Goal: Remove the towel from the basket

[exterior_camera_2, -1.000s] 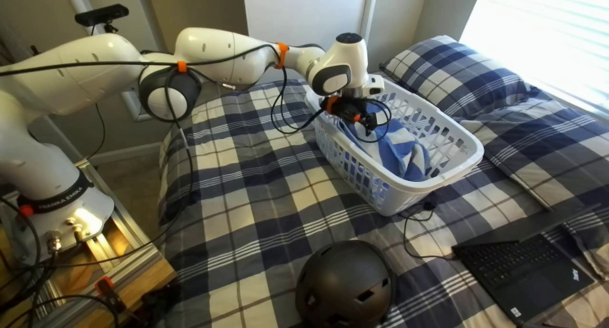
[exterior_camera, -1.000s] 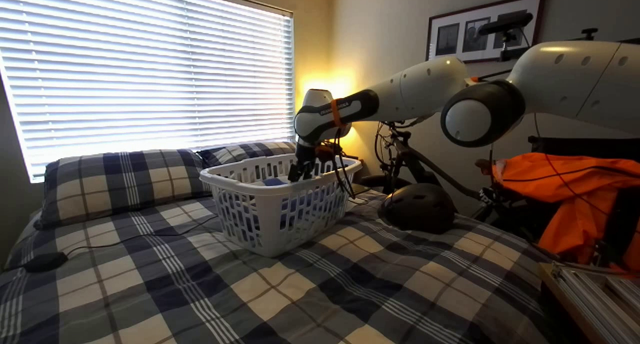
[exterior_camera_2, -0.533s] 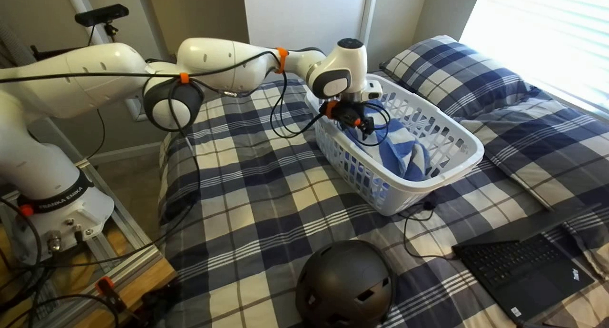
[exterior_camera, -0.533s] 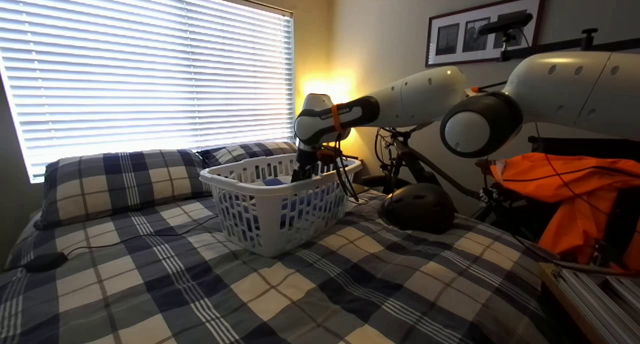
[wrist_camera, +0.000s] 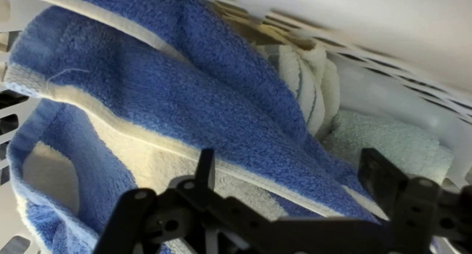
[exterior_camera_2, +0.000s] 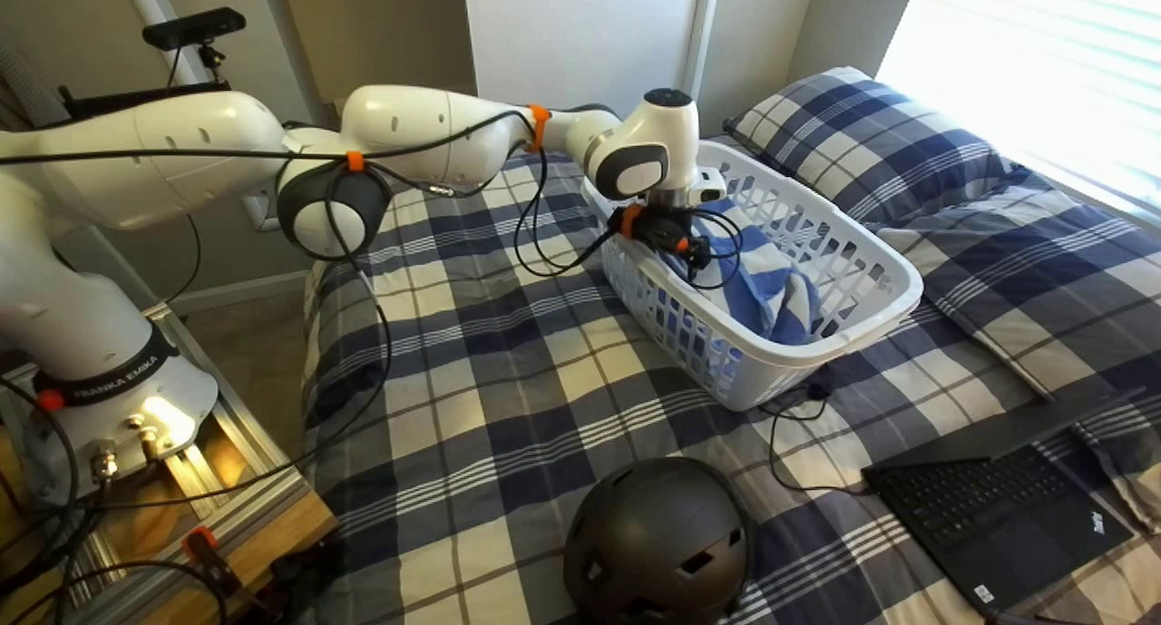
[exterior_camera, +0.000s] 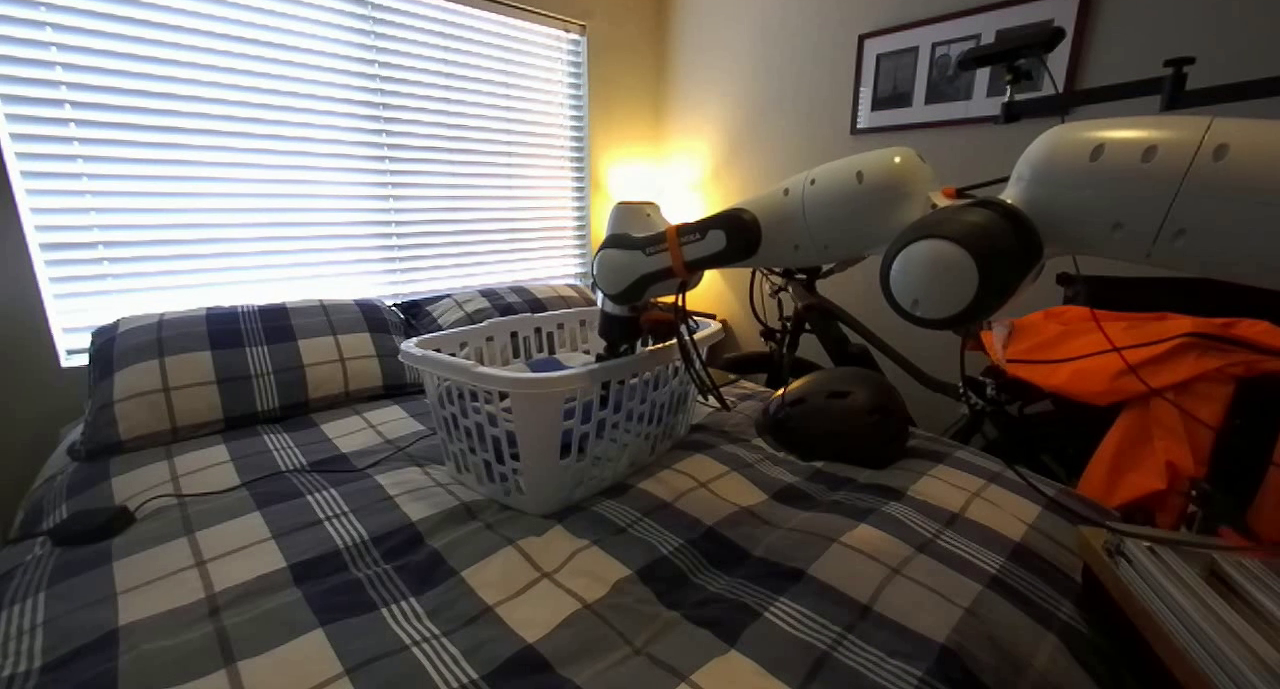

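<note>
The towel [wrist_camera: 155,95] is blue with cream stripes and lies bunched inside the white lattice basket [exterior_camera_2: 771,371]. The towel also shows in both exterior views, as a patch over the rim [exterior_camera: 548,365] and inside the basket [exterior_camera_2: 766,285]. My gripper [wrist_camera: 289,156] is open in the wrist view, fingers wide apart, with a ridge of towel running between and below them. I cannot tell whether the fingers touch it. In both exterior views the gripper [exterior_camera_2: 697,260] points down inside the basket near its long side; its fingertips are partly hidden behind the basket wall [exterior_camera: 540,439].
A white striped cloth [wrist_camera: 309,88] and a pale green cloth [wrist_camera: 391,143] lie in the basket beside the towel. The basket stands on the plaid bedspread [exterior_camera_2: 508,407]. A dark helmet [exterior_camera_2: 658,539], a laptop [exterior_camera_2: 1007,516] and pillows [exterior_camera_2: 871,144] are nearby. Cables hang from the arm.
The arm and gripper have moved steadily down, and the gripper is lower inside the basket. The basket and the towel show no clear movement.
</note>
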